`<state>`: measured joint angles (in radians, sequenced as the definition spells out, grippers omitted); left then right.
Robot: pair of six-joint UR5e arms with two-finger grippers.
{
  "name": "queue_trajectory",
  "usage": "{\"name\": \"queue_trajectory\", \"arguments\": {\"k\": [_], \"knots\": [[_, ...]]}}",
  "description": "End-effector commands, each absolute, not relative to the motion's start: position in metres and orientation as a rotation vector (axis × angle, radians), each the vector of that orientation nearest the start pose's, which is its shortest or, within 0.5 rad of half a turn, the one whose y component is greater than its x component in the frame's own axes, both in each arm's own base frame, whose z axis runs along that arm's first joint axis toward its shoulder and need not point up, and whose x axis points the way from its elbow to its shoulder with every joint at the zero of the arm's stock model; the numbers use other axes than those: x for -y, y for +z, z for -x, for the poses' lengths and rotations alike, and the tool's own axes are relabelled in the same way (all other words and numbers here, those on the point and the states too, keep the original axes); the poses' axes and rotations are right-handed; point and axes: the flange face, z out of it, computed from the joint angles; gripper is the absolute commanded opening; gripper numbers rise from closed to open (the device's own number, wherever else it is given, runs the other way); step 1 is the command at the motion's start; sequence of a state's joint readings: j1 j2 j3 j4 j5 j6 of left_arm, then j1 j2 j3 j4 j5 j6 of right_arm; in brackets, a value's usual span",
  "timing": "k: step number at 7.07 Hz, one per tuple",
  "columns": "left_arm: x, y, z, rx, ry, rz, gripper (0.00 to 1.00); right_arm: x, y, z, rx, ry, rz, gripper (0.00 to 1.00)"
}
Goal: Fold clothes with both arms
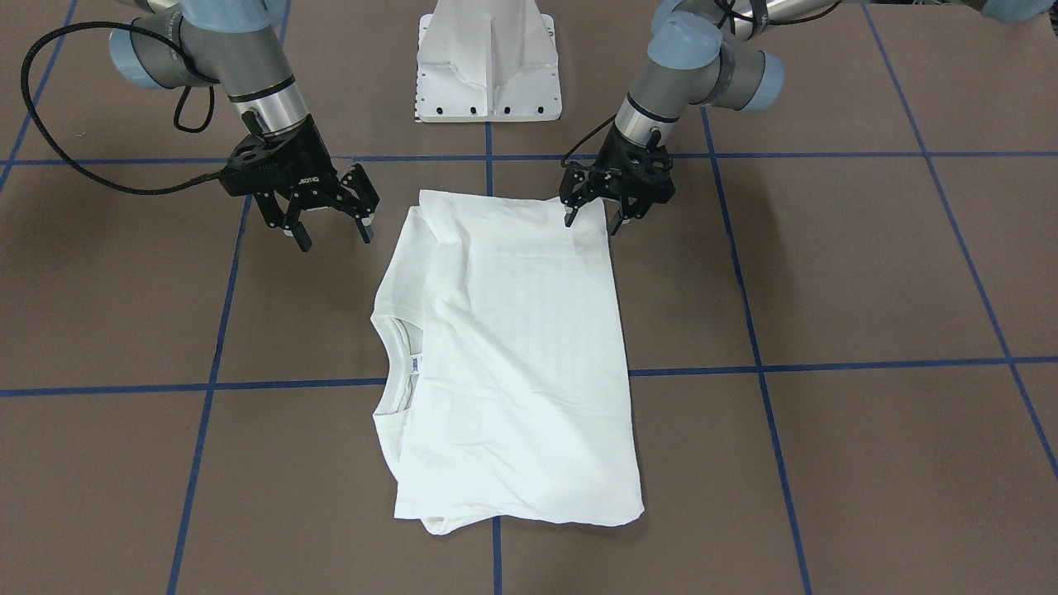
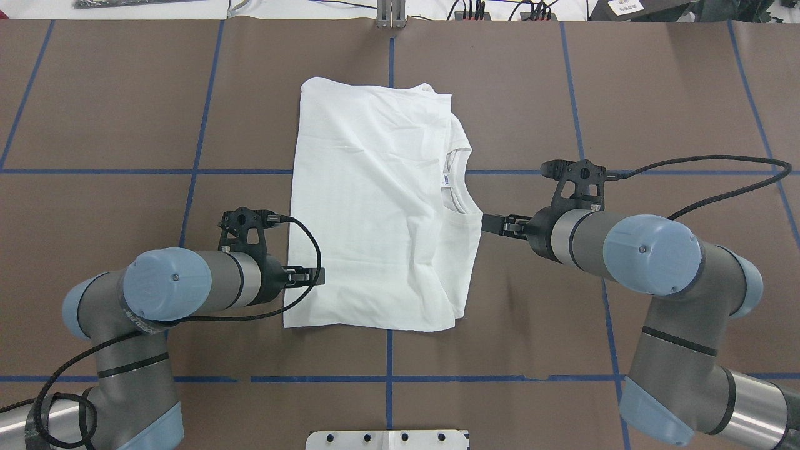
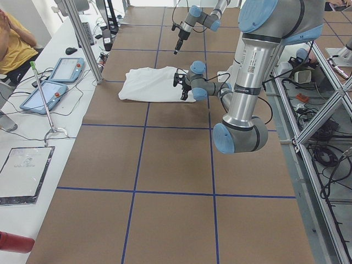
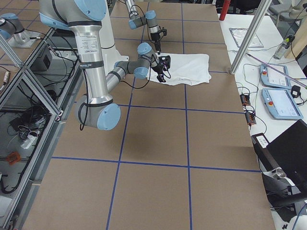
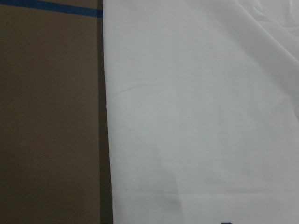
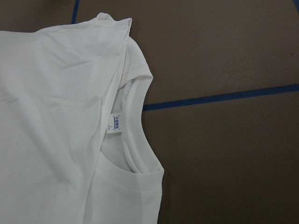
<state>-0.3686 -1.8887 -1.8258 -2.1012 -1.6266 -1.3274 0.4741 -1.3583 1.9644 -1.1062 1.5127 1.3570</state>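
The white shirt (image 1: 512, 364) lies folded into a rough rectangle in the middle of the table, its ribbed collar (image 1: 395, 351) and blue-printed neck label (image 6: 117, 122) showing on the side toward my right arm. My left gripper (image 1: 592, 221) is open over the shirt's near corner, one fingertip above the cloth and the other past its edge. The left wrist view shows only the shirt's straight edge (image 5: 106, 116) on the brown table. My right gripper (image 1: 335, 240) is open beside the other near corner, off the cloth, with nothing between its fingers.
The white pedestal base (image 1: 488, 66) stands at the table's robot side. Blue tape lines (image 1: 826, 364) cross the brown tabletop. A side bench beyond the far edge holds tablets (image 3: 52, 93), with a seated person (image 3: 16, 38) and a metal post (image 3: 82, 38) there.
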Motion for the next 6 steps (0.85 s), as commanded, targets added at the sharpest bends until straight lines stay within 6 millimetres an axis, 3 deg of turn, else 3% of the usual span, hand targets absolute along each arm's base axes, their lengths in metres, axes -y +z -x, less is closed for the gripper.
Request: {"name": "queue_trajectory", "arguments": {"k": [1, 6], "knots": [[0.316, 0.309, -0.519, -1.041, -0.073, -0.271, 0.78, 0.374, 0.313, 0.424, 0.998, 0.266, -0.413, 1.0], [0.302, 0.325, -0.524, -0.996, -0.051, -0.244, 0.78, 0.374, 0.312, 0.427, 0.998, 0.262, -0.412, 1.0]]}}
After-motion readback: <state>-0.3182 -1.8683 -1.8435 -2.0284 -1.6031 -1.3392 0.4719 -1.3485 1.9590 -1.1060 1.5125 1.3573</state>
